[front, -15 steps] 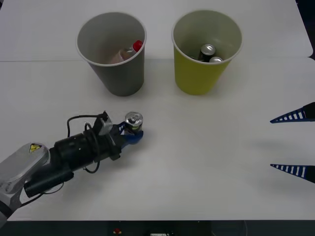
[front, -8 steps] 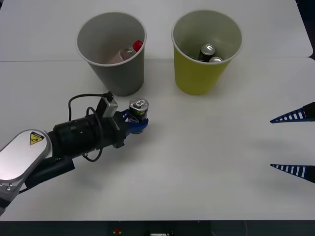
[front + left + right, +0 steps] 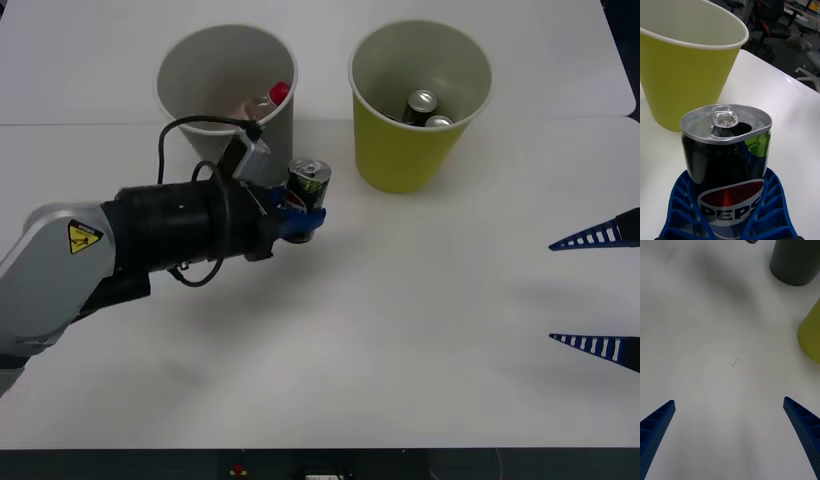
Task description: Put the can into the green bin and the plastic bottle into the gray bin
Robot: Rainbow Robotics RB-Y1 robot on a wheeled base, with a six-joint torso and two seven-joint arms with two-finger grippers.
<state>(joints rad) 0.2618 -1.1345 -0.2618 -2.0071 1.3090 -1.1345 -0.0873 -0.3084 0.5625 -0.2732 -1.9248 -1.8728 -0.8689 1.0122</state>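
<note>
Beyond the left gripper (image 3: pixel 303 215), the green bin (image 3: pixel 415 105) stands ahead with two cans inside, while the gray bin (image 3: pixel 222 75) sits just beside the arm, holding the plastic bottle (image 3: pixel 262 102). Clamped between the blue fingers (image 3: pixel 681 204), the can (image 3: pixel 307 185) stands upright, pull-tab on top, lifted higher and nearer the bins than a second ago. Well apart waits the right gripper (image 3: pixel 598 290), fingers spread wide.
</note>
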